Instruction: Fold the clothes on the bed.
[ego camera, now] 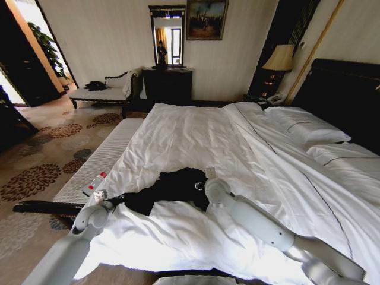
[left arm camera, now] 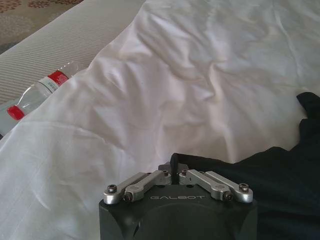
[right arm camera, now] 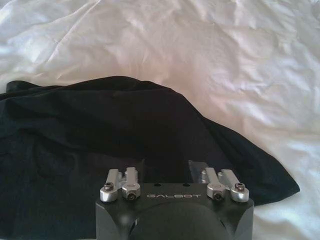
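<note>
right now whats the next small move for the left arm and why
Probably lift the left pincer a little and draw the pinched edge across toward the right. Its fingers look shut on an edge of the shirt, which lies bunched on the bed. The right pincer sits open over the other side, so it could pin the cloth.

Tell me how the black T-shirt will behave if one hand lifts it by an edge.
The black T-shirt lies crumpled on the bed, so it is probably floppy and would sag. It looks thin, likely light. A trailing part may drag across the sheet.
</note>
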`<state>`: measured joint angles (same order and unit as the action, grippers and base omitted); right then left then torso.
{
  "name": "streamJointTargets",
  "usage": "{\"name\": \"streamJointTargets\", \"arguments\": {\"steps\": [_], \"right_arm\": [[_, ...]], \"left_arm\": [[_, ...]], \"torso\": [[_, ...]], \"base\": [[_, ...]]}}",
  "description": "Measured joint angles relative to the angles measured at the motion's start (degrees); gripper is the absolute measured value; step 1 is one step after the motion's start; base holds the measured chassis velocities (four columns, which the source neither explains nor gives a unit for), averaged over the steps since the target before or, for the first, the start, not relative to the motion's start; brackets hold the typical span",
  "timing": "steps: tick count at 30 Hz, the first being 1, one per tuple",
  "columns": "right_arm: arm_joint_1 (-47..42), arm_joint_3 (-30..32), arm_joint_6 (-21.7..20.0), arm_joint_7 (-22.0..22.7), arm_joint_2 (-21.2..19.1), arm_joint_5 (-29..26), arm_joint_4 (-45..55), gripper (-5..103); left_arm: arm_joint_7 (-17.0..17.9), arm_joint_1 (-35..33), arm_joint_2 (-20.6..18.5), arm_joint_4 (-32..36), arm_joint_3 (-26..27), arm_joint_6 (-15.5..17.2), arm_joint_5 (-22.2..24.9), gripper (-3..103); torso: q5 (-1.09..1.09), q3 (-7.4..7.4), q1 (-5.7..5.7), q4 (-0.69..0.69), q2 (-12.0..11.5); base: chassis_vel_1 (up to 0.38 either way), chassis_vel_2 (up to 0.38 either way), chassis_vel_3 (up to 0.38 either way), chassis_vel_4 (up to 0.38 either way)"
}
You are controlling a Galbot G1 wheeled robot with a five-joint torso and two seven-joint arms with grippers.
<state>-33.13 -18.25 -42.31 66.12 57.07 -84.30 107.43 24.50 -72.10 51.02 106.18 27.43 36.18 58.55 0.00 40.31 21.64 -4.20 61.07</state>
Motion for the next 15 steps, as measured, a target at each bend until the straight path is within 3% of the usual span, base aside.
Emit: {"name": "streamJointTargets", "arguments": {"steps": [5,8,15], "right_arm": [[-0.79,0.63,0.06,0.01,-0.23,0.00,1.01,32],[-0.96,0.83,0.08,0.00,-0.10,0.05,1.06,27],[-1.07,1.41,0.17,-0.30,0.52,-0.02,0.95,60]], "left_arm": [[-0.02,0.00,-0.02,-0.17,-0.02,-0.01,-0.03,2],[-0.02,-0.06,-0.03,-0.18,-0.03,-0.01,-0.07,2],[-0.02,-0.70,-0.02,0.03,0.06,-0.02,-0.42,2]], "torso": [[0.00,0.00,0.00,0.00,0.00],[0.00,0.00,0.00,0.00,0.00],[0.00,0.00,0.00,0.00,0.00]], "base": [[0.000,0.000,0.000,0.000],[0.000,0.000,0.000,0.000],[0.000,0.000,0.000,0.000]]}}
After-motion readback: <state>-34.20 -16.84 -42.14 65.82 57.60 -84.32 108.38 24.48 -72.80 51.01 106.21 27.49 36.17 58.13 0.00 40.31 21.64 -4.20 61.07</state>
